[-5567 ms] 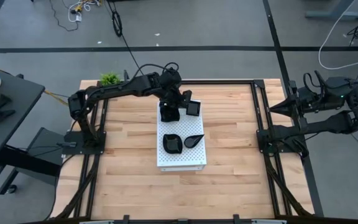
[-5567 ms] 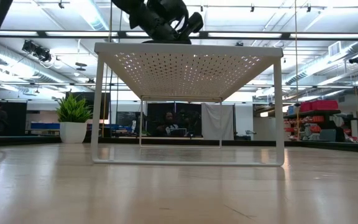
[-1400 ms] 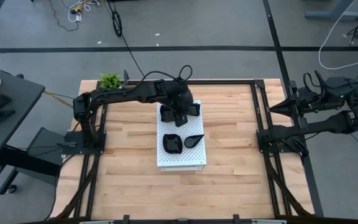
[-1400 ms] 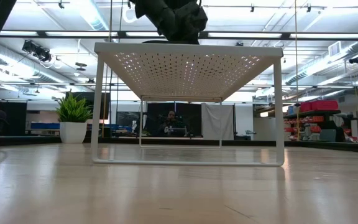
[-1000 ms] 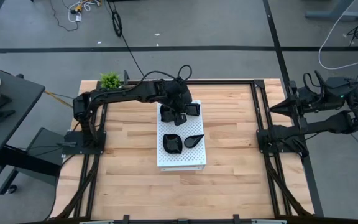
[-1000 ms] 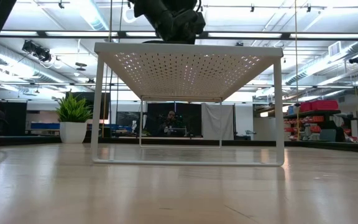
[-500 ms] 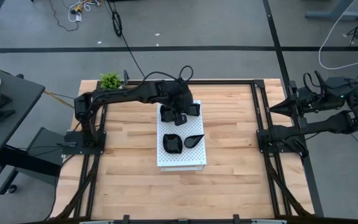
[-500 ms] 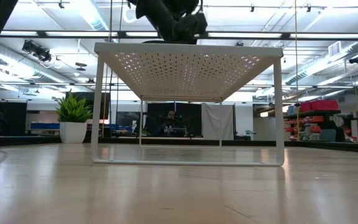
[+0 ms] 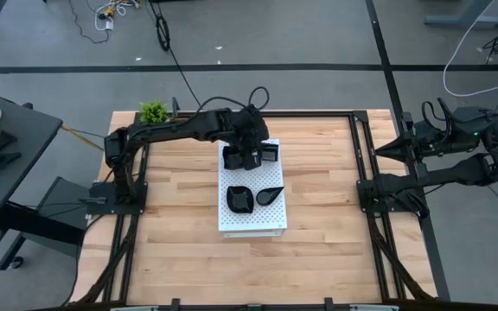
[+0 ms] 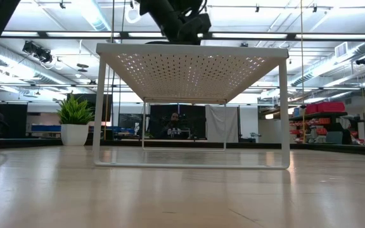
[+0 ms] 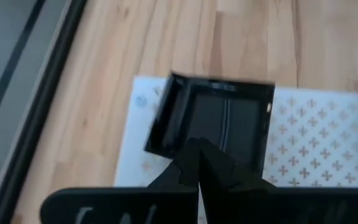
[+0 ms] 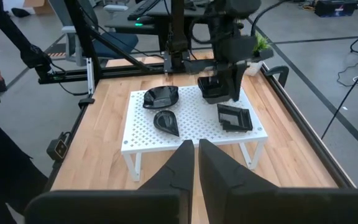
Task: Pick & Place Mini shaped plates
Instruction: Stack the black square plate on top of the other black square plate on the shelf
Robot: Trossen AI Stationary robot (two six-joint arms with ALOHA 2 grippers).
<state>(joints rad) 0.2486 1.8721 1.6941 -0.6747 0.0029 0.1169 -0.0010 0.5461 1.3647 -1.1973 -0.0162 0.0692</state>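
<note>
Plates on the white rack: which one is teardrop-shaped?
The teardrop plate, at the rack's near-right among the four. It tapers to a point; beside it is the rounded wavy plate, and the two far plates are square.

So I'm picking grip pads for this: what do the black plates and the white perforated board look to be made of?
The square plate looks like glossy black plastic or glazed ceramic, judging by the light streaks on its floor; which one cannot be told. The white perforated board looks like matte painted sheet metal: thin, evenly punched, on slim bent legs. The left gripper sits above the plates.
</note>
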